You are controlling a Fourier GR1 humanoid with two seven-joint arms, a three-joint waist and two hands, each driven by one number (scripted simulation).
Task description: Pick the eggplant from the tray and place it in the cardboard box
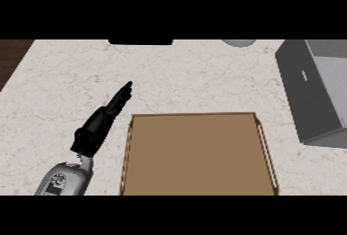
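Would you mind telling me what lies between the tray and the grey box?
Only bare marble counter; the head view shows nothing between the tray and the grey box.

The tray (pixel 198 153) lies on the counter (pixel 190 73), box (pixel 318 89) to its right, left hand (pixel 102 120) beside its left edge.

Pale marble counter (pixel 190 73). Bearing: brown tray (pixel 198 156) at lower centre; grey box (pixel 318 92) at right edge; black object (pixel 141 42) and grey object (pixel 238 42) at top edge.
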